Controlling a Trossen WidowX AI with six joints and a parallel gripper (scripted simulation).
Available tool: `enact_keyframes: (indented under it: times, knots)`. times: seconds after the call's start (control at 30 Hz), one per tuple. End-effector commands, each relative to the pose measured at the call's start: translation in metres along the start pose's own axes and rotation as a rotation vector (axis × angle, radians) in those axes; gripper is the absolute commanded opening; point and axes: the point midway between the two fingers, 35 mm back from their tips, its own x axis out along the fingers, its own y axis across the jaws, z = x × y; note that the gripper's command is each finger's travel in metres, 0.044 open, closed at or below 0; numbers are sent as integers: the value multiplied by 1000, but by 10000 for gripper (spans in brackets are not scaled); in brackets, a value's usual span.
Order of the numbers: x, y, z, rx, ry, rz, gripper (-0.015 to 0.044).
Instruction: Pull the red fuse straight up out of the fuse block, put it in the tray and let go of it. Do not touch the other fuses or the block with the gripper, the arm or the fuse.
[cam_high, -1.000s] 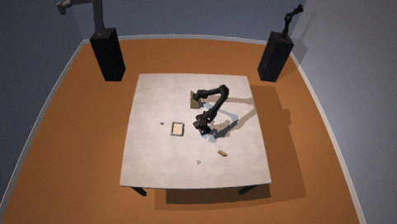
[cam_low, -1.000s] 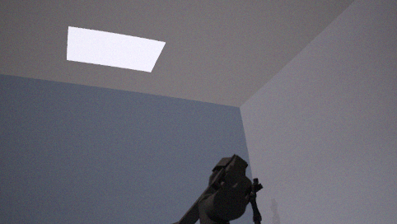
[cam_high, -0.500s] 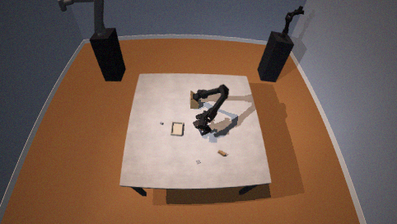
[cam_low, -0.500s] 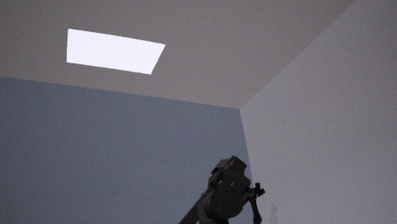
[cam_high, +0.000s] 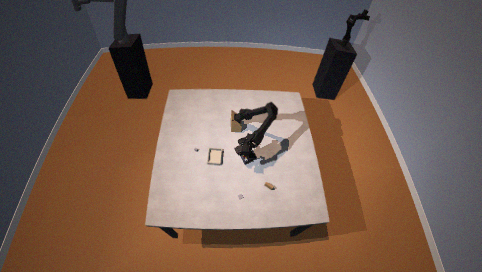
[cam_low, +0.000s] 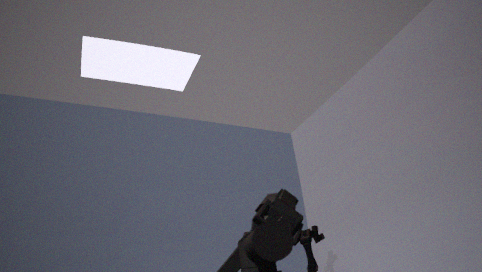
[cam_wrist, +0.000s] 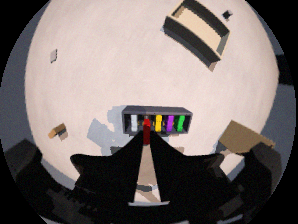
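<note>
While I look down my wrist, nearest things come first:
Grip: my gripper (cam_wrist: 147, 133) is nearly closed, its dark tapering fingers pinching the red fuse (cam_wrist: 145, 135) at their tips.
Red fuse: a small, narrow red piece, between the white and yellow fuses of the fuse block (cam_wrist: 157, 121); whether it is free of its slot, I cannot tell.
Fuse block: a dark rectangular box holding a row of upright fuses, white (cam_wrist: 137, 123), yellow (cam_wrist: 158, 123), purple (cam_wrist: 170, 123) and green (cam_wrist: 180, 121).
Tray: the tray (cam_wrist: 196, 31), a shallow tan box with dark walls, lies well apart from the block, towards 1 o'clock.
Table: the table (cam_high: 200, 200) is pale, matt and faintly mottled, with a few small bits scattered on it.
</note>
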Motion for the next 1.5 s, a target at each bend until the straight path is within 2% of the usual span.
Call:
enact_keyframes:
  times: [0.0,0.9,1.47]
  knots:
    - [-3,0,1,-2,-5,-1,0]
    - [-29,-1,2,-1,-6,-1,0]
    - [-38,-32,102,3,-32,-7,0]
